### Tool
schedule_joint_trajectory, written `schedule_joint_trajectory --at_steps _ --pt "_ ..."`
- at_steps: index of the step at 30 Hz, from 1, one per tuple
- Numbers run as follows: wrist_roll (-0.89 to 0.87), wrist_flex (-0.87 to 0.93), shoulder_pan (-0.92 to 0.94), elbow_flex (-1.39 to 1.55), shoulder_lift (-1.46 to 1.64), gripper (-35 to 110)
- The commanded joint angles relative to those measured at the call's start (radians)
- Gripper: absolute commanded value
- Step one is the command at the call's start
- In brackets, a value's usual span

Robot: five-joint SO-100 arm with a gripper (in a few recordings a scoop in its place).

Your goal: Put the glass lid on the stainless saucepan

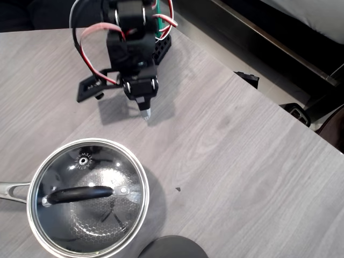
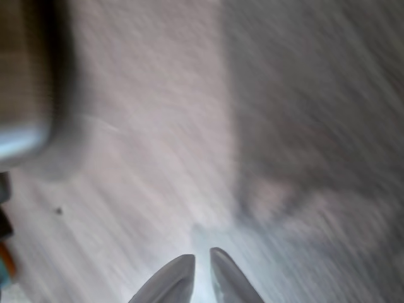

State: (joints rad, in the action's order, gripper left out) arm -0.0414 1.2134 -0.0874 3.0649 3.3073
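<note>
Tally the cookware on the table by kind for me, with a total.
Round clear glass lid with black bar handle: 1
Shiny stainless steel saucepan with dark honeycomb inside, lid resting on it: 1
Dark grey opaque round object, cut off by the overhead view's bottom edge: 1
Total: 3

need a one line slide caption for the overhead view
Glass lid seated on the stainless saucepan; the robot's hand hangs empty above bare table.

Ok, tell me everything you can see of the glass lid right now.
In the overhead view the glass lid is round clear glass with a steel rim, a black bar handle on metal mounts and a small vent hole. It sits flat on the stainless saucepan, whose honeycomb inside shows through. Nothing else touches it.
</note>
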Motion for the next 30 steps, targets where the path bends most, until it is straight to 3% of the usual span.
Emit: schedule_joint_trajectory --at_steps 1,30 --pt "-0.011 0.015 -0.015 0.026 0.029 0" --pt "-0.015 0.031 0.003 0.028 0.029 0"
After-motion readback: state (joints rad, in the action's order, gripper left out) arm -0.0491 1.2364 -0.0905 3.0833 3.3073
